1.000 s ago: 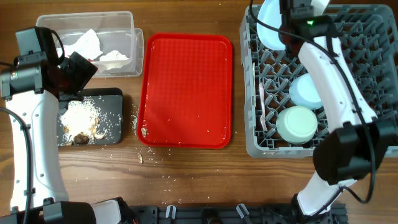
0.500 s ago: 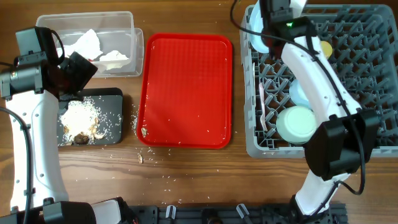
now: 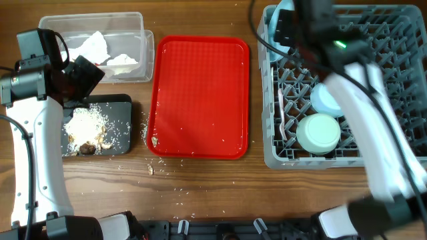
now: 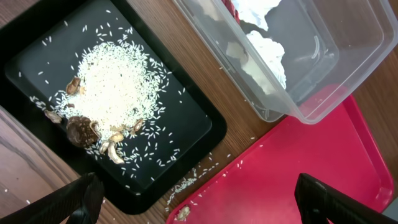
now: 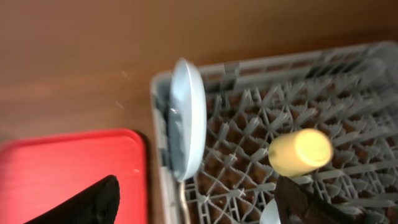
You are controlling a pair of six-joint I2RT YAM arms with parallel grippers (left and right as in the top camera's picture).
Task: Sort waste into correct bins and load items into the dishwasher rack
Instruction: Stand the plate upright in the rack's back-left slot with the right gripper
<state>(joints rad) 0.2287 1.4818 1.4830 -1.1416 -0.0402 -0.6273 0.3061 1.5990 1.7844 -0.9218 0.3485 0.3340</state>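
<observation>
The grey dishwasher rack (image 3: 400,33) holds a light blue plate (image 3: 280,27) standing on edge at its far left corner, a light blue bowl (image 3: 327,100), a pale green bowl (image 3: 319,133) and white cutlery (image 3: 282,117). My right gripper (image 5: 196,202) hangs open above that corner, its fingers up and back from the plate (image 5: 186,118) and not touching it. A yellow cup (image 5: 300,151) lies in the rack (image 5: 348,93). My left gripper (image 4: 202,202) is open and empty between the clear tub (image 4: 348,81) with napkins (image 4: 264,56) and the black tray (image 4: 37,56) with rice and scraps (image 4: 81,130).
A flat red serving tray (image 3: 200,93) lies in the middle of the table with a small crumb (image 3: 155,141) at its near left corner. Rice grains (image 3: 151,169) are scattered on the wood beside it. The right arm (image 3: 373,133) reaches across the rack.
My right gripper has opened and let go of the light blue plate, which now stands in the rack's far left corner. The right arm is moving and blurred. The left arm is still.
</observation>
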